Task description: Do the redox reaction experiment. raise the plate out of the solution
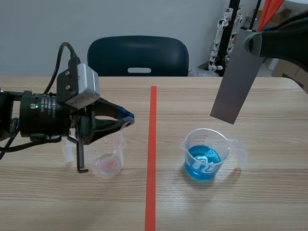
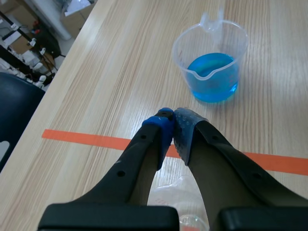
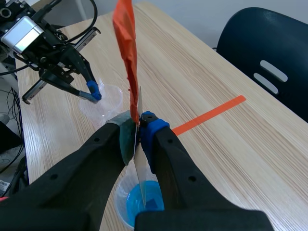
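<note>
Left end effector (image 2: 173, 121) hangs closed, empty, over a cup (image 1: 109, 166), while the right end effector (image 3: 139, 126) clamps the plate (image 1: 236, 79), which hangs lengthwise, tilted, above the beaker (image 1: 208, 139), clear of its solution (image 1: 202, 168).

A pale wooden bench (image 1: 269, 202) carries a beaker of blue solution (image 1: 206, 159); a clear beaker (image 1: 109, 162) stands well apart from it, across the orange-red tape line (image 1: 152, 144).

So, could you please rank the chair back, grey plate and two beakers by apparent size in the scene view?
1. chair back
2. grey plate
3. beaker of blue solution
4. clear beaker, though the left end effector hides part of it, so third versus fourth is unsure.
</note>
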